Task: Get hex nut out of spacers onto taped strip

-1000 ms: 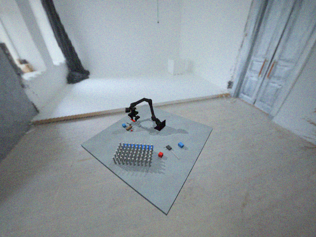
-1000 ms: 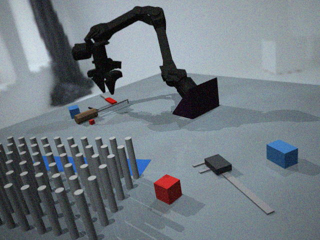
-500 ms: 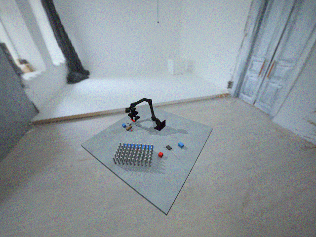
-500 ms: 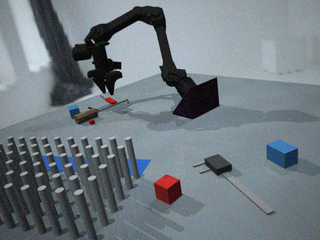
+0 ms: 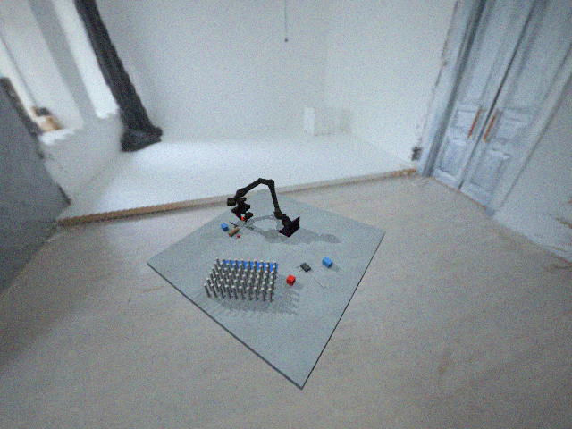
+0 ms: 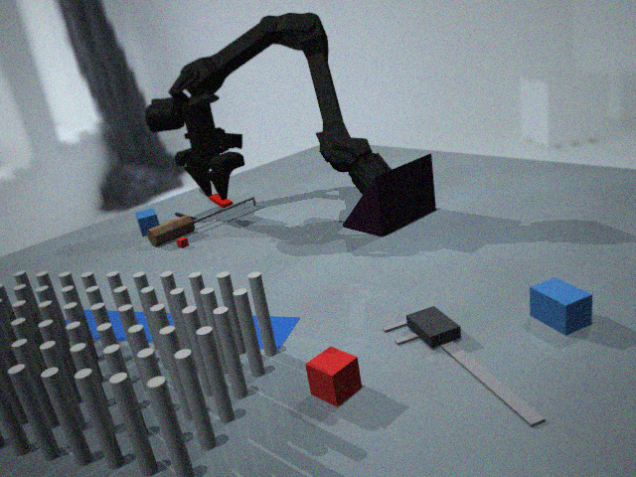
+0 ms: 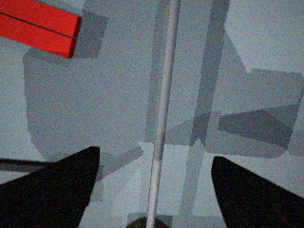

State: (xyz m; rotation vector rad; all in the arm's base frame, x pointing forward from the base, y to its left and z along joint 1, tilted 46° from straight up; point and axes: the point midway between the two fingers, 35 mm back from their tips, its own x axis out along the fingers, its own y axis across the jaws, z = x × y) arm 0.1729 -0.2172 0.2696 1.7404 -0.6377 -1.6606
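A hook tool with a wooden handle (image 5: 233, 231) (image 6: 171, 230) and a thin metal rod (image 6: 222, 210) (image 7: 163, 95) lies at the back left, its bent tip towards the arm's base. My gripper (image 6: 217, 197) (image 7: 156, 160) is partly open, pointing down over the rod. The rod runs between the fingers with a gap on both sides. The standing metal spacers (image 5: 271, 294) (image 6: 171, 425) are in the foreground, with the blue taped strip (image 6: 279, 328) along their side towards the arm. A dark tool with two prongs and a flat pale bar (image 5: 305, 266) (image 6: 432, 326) lies right of them. I cannot make out the nut.
A flat red block (image 6: 221, 201) (image 7: 40, 26) lies near my fingers, and a thin black bar (image 7: 24, 164) beside the rod. A blue cube (image 5: 224, 227) (image 6: 146, 222) and small red cube (image 6: 182, 241) flank the handle. A red cube (image 6: 334, 376) and blue block (image 6: 560, 306) stand right of the spacers.
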